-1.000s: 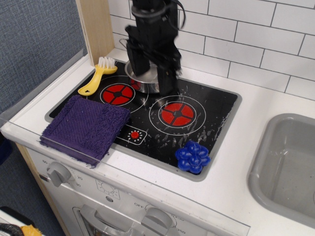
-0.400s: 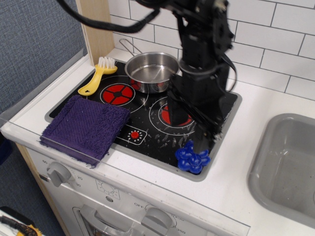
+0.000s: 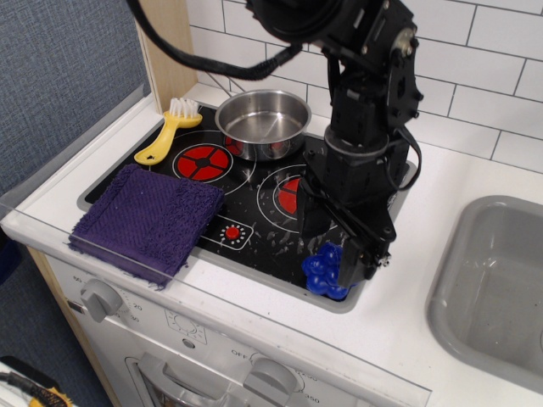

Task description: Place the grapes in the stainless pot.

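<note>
The black arm reaches down over the front right corner of the stovetop (image 3: 170, 182), and its tool (image 3: 338, 259) sits right at the grapes (image 3: 321, 273). The grapes lie on the stovetop's front right edge, partly hidden behind the tool, with only their left and lower bumps showing. One black finger (image 3: 355, 264) stands at their right side; whether the fingers are spread around the grapes or already pressed on them cannot be told from this angle.

The pot (image 3: 261, 125) stands at the back of the stovetop, well apart from the grapes, upright and with nothing inside, its thin handle pointing toward the tiled wall. A yellow brush (image 3: 169, 131) lies at the back left corner, just beside the pot. A purple cloth (image 3: 146, 219) covers the front left corner and overhangs onto the white counter (image 3: 399, 322). A grey sink (image 3: 492, 288) is set into the counter at the far right.
</note>
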`<state>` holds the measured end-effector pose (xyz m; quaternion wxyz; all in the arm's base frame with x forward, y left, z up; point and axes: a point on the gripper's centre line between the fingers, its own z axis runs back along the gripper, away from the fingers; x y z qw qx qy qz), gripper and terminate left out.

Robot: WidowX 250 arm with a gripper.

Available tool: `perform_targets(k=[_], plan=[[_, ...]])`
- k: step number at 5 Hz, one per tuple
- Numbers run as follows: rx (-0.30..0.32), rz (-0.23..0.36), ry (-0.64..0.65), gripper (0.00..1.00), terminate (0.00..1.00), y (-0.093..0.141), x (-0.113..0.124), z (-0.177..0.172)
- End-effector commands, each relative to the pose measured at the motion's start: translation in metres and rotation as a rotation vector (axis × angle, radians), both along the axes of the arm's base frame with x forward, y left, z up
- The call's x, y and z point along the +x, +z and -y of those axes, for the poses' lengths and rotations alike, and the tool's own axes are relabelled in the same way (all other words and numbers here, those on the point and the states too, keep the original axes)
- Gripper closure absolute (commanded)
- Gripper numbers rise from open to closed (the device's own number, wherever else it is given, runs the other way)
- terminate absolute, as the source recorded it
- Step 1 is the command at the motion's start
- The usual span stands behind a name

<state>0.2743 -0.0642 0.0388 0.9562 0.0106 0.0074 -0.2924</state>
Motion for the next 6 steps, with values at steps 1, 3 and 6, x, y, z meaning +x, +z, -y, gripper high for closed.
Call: perform_targets(k=[1, 3, 6], plan=[[0.040, -0.016, -0.011, 0.00, 0.00, -0.003, 0.002, 0.002], [0.039, -0.067, 0.014, 1.00, 0.00, -0.013, 0.003, 0.001], [-0.032, 0.140, 0.129, 1.00, 0.00, 0.060, 0.041, -0.025]])
